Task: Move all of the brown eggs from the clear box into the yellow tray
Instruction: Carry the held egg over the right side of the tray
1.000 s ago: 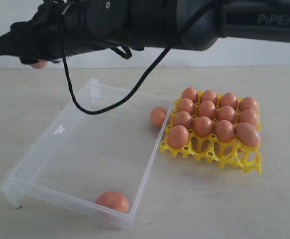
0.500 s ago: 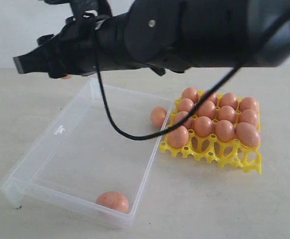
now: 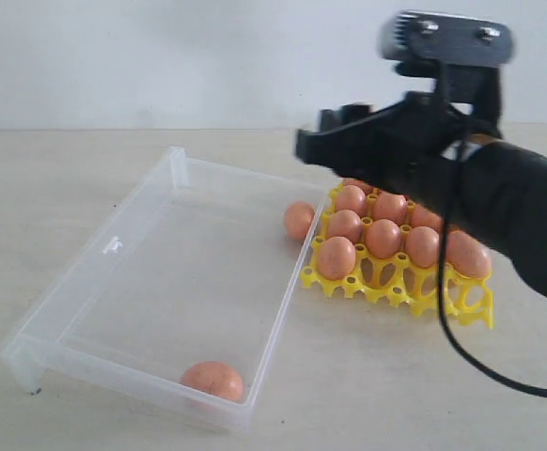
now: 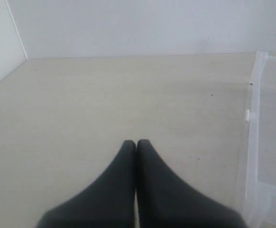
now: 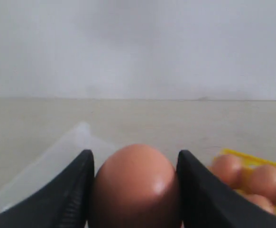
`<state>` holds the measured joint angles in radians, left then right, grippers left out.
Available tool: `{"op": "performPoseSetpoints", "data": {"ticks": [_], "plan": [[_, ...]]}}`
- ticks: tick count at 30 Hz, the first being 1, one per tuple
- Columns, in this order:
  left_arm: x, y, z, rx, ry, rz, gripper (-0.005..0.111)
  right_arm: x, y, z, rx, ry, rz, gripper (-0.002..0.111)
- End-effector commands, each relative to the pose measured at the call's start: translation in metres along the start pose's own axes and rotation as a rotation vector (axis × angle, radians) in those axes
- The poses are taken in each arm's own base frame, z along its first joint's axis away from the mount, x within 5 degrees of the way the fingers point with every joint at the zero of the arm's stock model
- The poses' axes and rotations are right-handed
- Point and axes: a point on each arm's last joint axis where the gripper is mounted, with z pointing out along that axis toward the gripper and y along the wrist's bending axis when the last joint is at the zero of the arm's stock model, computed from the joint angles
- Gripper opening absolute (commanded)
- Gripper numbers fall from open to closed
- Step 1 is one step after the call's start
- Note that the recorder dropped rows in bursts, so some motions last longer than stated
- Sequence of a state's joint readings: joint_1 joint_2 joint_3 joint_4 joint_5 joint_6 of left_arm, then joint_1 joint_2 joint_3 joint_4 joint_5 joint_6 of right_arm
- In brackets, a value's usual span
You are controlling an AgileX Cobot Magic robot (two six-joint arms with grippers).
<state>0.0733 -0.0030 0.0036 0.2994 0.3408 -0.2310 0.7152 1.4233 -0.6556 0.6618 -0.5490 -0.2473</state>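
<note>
My right gripper [image 5: 135, 157] is shut on a brown egg [image 5: 135, 187], with a black finger on each side of it. In the exterior view this gripper [image 3: 306, 147] hangs above the far left part of the yellow tray [image 3: 476, 315], and the held egg is hidden there. Several brown eggs [image 3: 383, 237] fill the tray's cups. One egg [image 3: 211, 381] lies in the near corner of the clear box [image 3: 114, 246]. Another egg [image 3: 299, 219] lies in the box's far right corner. My left gripper [image 4: 136, 142] is shut and empty over bare table beside the clear box [image 4: 252, 142].
The beige table [image 3: 367, 395] ends at a white wall [image 3: 208, 56] behind. A black cable [image 3: 457, 329] hangs from the right arm in front of the tray. The tray's front row of cups [image 3: 433, 291] holds only one egg, at its left end.
The right arm has swung from above the box's far left end across to the right, carrying its egg, and now hangs over the tray. The lying eggs have not moved.
</note>
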Motion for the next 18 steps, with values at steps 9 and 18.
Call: {"op": "performPoseSetpoints", "data": {"ticks": [9, 18], "plan": [[-0.001, 0.0, 0.0, 0.003, -0.005, 0.006, -0.004, -0.038, -0.121, -0.007, -0.062, -0.152, 0.087, 0.0], [-0.001, 0.0, 0.0, 0.003, -0.005, 0.006, -0.004, -0.064, -0.152, -0.018, -0.327, -0.032, 0.006, 0.0]]}}
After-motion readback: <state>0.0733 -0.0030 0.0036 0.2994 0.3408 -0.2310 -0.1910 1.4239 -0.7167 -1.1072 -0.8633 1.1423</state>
